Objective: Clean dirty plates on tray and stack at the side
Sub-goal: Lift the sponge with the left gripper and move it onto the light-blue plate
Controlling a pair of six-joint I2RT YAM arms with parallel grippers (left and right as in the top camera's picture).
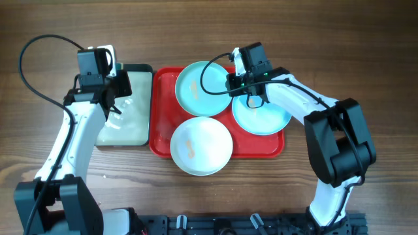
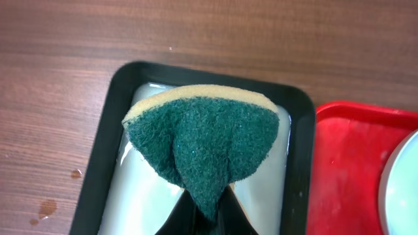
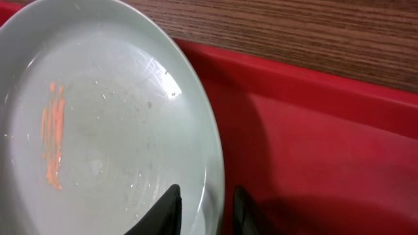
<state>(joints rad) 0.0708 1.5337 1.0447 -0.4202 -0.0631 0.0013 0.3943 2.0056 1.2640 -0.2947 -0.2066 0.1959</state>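
Three plates lie on the red tray [image 1: 261,149]: a turquoise plate [image 1: 199,88] at the back, a second turquoise plate [image 1: 261,116] at the right and a white plate [image 1: 201,145] in front. Orange smears mark the back plate [image 3: 98,124] and the white one. My right gripper [image 1: 232,83] [image 3: 206,196] is open and straddles the back plate's right rim, one finger inside the plate and one over the tray [image 3: 313,130]. My left gripper [image 1: 116,98] [image 2: 209,212] is shut on a green and yellow sponge [image 2: 199,140], held above the black-rimmed tray.
The smaller black-rimmed tray [image 1: 140,67] [image 2: 104,150] with a wet pale inside sits against the red tray's left side [image 2: 346,170]. Bare wooden table lies to the left, right and front. Small droplets spot the wood left of the black tray.
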